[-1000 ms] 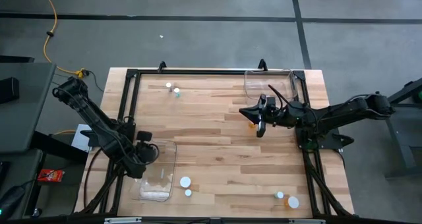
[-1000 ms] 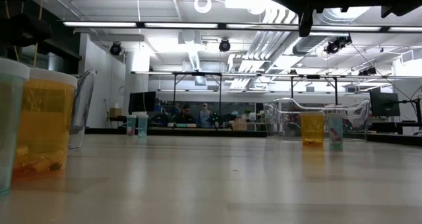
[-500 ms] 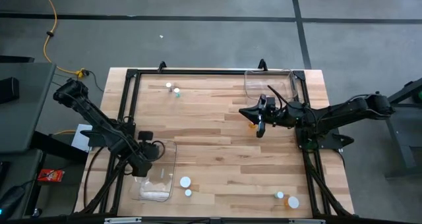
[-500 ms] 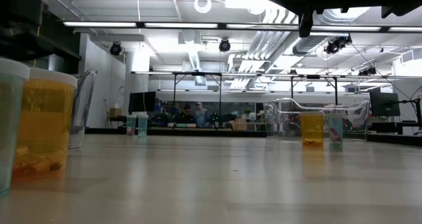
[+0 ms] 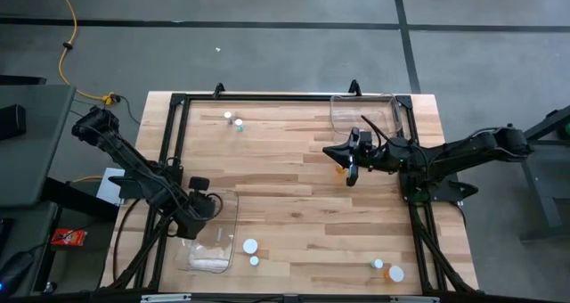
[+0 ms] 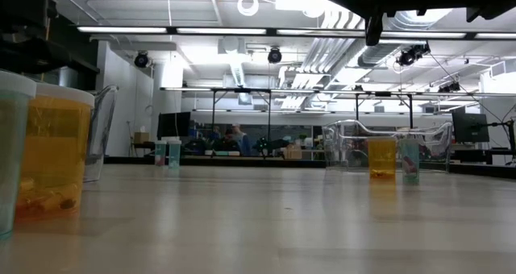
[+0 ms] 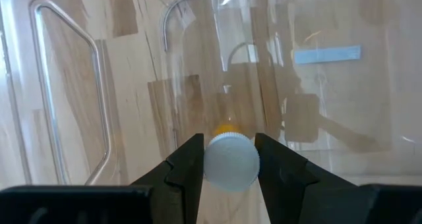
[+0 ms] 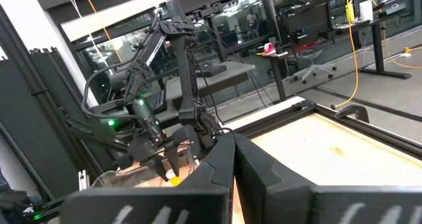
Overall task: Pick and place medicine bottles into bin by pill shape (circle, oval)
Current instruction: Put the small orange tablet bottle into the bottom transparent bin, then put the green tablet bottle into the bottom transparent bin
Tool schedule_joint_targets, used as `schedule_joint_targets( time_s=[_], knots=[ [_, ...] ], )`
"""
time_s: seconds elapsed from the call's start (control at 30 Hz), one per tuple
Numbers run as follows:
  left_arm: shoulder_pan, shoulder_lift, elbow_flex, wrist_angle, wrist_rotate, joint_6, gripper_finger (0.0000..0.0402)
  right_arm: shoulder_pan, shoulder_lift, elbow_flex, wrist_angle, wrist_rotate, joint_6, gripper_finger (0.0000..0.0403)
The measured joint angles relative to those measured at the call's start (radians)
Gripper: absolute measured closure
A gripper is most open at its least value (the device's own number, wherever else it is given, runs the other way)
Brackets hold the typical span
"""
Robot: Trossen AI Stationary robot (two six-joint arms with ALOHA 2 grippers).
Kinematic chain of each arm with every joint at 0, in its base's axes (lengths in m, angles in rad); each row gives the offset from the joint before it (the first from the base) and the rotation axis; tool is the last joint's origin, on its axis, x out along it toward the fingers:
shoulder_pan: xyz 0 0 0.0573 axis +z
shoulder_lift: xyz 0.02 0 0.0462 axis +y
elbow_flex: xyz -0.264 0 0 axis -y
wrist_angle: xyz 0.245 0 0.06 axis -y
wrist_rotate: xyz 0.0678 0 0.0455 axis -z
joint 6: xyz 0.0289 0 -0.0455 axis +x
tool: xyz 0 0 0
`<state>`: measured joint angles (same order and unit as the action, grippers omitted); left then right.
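My left gripper [image 5: 201,206] is above the clear bin [image 5: 214,236] at the table's near left and is shut on an orange bottle with a white cap [image 7: 231,159]. My right gripper [image 5: 347,160] is shut and empty at the table's right middle. It is beside an orange bottle [image 5: 339,169] that stands on the table. More bottles stand at the far left [image 5: 233,119], near the left bin [image 5: 251,247] and at the near right [image 5: 388,269]. My left gripper pinches the bottle between its two fingers at the white cap's sides [image 7: 210,163]. The fingers come from above, pointing down. The bottle's orange body [image 7: 225,127] shows beyond the cap, toward the bin's floor. The bottle is lifted clear.
A second clear bin [image 5: 361,111] stands at the far right, just beyond my right gripper. A black frame [image 5: 267,96] runs round the wooden table. In the low view two bottles [image 6: 48,157] stand close at the left and two more [image 6: 393,158] in front of the far bin.
My left gripper has shifted a little toward the table's right over the near-left bin, still shut on the bottle.
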<state>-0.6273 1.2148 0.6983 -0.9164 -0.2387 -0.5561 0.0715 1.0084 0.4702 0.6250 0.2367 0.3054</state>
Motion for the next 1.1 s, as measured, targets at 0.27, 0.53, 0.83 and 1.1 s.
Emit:
schedule_joint_targets(
  time_s=[0.27,0.53,0.83,1.1],
  knots=[
    [0.0,0.0,0.0,-0.001,0.01,-0.017,0.0289,0.0,0.0,0.0,0.0,0.0,0.0,0.0402],
    [0.0,0.0,0.0,-0.002,0.006,-0.047,0.025,0.0,0.0,0.0,0.0,0.0,0.0,0.0402],
    [0.0,-0.008,0.043,-0.018,0.053,-0.063,0.022,0.0,0.0,0.0,0.0,0.0,0.0,0.0402],
    [0.005,-0.104,0.294,-0.153,-0.036,0.038,0.022,0.0,0.0,0.0,0.0,0.0,0.0,0.0402]
  ],
)
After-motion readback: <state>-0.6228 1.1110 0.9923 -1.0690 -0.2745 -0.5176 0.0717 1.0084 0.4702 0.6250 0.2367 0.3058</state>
